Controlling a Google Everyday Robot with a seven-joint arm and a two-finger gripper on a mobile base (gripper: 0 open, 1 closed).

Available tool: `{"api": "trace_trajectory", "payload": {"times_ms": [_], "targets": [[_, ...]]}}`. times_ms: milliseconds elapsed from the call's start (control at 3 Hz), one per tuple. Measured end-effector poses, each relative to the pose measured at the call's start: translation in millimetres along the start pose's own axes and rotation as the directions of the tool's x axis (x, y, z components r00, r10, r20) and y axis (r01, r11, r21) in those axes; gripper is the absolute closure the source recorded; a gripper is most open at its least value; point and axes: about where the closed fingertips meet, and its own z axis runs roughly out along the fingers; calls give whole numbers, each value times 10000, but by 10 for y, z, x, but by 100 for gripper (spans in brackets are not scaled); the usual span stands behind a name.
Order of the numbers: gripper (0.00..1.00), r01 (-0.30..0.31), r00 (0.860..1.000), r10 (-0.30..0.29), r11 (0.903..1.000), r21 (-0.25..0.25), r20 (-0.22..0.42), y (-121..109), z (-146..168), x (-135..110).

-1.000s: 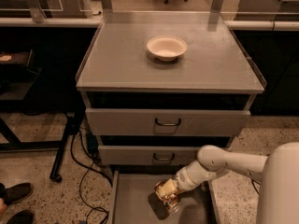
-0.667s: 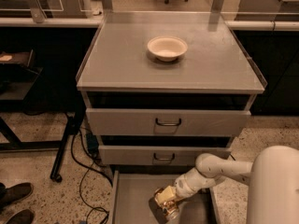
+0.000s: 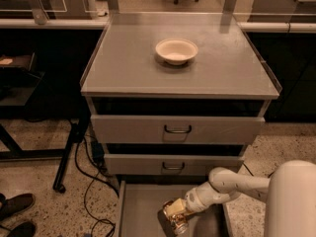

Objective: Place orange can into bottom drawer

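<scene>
Camera view: the bottom drawer [image 3: 140, 206] is pulled out toward the near edge, a shallow grey tray. Inside its outline sits the action: the pincer [image 3: 170, 220] is clamped around the orange can [image 3: 174, 210], a pale finger across its upper part, silver end pointing near. The can lies tilted, low over the drawer floor, right of centre; whether it touches the floor I cannot tell. The pale arm [image 3: 232, 184] reaches in from the right, over the drawer's right wall.

Above, the middle drawer [image 3: 173, 167] and the top drawer [image 3: 177, 130] show their fronts and dark wire handles, their insides hidden. Up on the counter [image 3: 123, 68], the cream bowl [image 3: 176, 51] stands at the far middle, only its own pale inside showing.

Against a second ago, the can and pincer have sunk a little lower and nearer in the drawer, and the arm's elbow has dropped with them. The bowl and all three drawers have not budged.
</scene>
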Motion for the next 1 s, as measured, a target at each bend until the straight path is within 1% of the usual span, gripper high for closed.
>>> {"api": "trace_trajectory", "payload": {"times_ms": [333,667,1000], "targets": [[100,-759,9948,775,9968,-255,667,-223,105,-65],[100,-1388,9832,1427,9894,-421,1139,-510,259,-159],[100,-1824,9783,1837,9830,-224,960,-716,443,-203]]}}
